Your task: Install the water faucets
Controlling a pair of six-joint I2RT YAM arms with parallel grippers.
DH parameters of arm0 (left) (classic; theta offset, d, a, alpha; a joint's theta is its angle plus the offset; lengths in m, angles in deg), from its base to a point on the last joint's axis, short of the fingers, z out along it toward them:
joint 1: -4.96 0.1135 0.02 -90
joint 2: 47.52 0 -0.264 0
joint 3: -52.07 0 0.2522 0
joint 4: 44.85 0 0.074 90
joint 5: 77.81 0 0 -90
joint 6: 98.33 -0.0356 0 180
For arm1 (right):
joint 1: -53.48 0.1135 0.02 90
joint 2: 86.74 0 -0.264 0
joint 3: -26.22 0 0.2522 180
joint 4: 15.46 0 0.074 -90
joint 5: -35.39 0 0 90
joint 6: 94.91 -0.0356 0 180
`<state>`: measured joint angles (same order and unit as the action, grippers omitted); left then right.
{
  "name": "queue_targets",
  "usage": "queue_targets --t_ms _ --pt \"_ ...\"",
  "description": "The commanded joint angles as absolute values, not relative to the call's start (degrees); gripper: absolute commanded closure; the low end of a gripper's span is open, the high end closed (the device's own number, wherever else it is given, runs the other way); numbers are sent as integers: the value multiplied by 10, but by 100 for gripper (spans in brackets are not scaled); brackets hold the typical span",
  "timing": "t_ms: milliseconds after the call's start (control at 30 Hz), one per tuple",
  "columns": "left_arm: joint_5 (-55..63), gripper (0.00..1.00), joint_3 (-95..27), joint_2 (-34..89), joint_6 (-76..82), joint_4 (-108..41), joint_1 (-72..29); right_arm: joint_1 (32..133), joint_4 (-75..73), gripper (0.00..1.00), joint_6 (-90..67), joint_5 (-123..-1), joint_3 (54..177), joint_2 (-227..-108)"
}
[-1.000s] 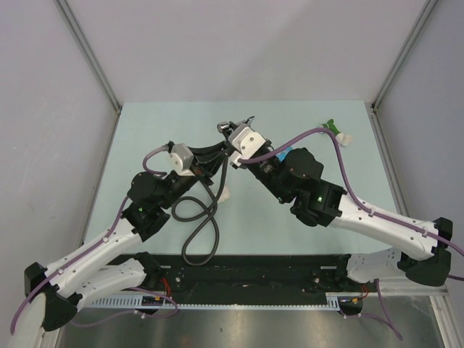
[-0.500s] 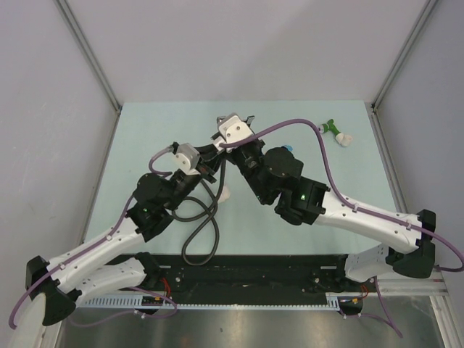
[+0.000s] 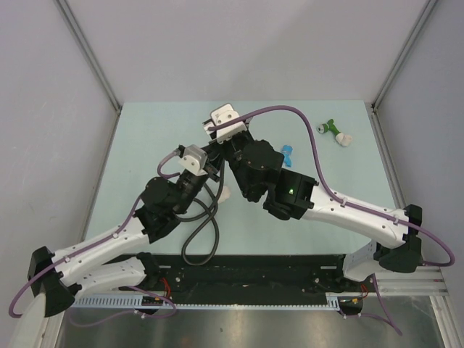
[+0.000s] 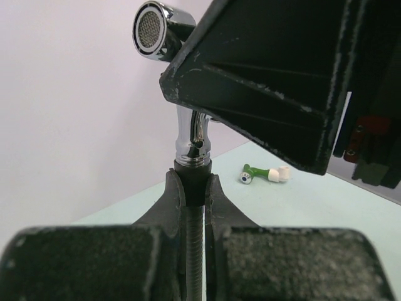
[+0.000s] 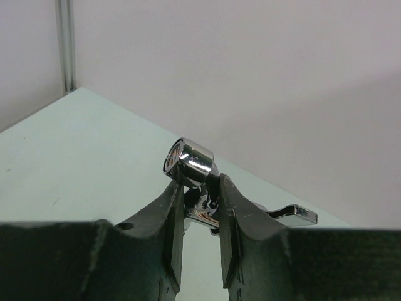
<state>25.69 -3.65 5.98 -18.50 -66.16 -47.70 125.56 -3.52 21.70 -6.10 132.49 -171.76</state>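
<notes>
One faucet (image 5: 191, 164), one hose (image 3: 199, 239), one green fitting (image 3: 336, 133), maybe blue clip (image 3: 288, 153).

Top external: looked down from above and behind, far off, over the whole pale green table (image 3: 145, 138).
Wrist views: close, near level.
Shared: both caught the small shiny chrome faucet (image 4: 191, 135).

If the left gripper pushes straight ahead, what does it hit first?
The faucet, directly ahead atop the hose the left gripper grips; the right gripper holds it just beyond.

Bright, even diffuse light, soft faint shadows on the counter (image 3: 145, 138), sharp glints on the chrome faucet (image 5: 193, 160), nearest foreground blurred in both wrist views.
</notes>
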Motion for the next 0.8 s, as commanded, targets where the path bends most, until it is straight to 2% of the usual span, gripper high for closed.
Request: queue_targets --t_ms 0,167,200,400,467,500,767 --pt "315 100 -60 59 -235 -818 -502 1273 59 100 150 -44 1343 -1753" --pt "338 100 -61 69 -244 -822 -511 1274 88 81 133 -48 1366 -1765" --pt "336 100 -61 68 -240 -820 -511 1273 88 72 130 -50 1367 -1763" --pt "331 100 -57 57 -199 -777 -510 1273 93 44 147 -72 1378 -1742" --pt "328 100 -50 53 -189 -772 -510 1274 104 40 158 -81 1386 -1738" --pt "324 100 -49 51 -181 -768 -509 1274 111 34 163 -88 1393 -1734" --pt "279 100 -28 37 -121 -744 -487 1272 146 18 204 -130 1419 -1707"
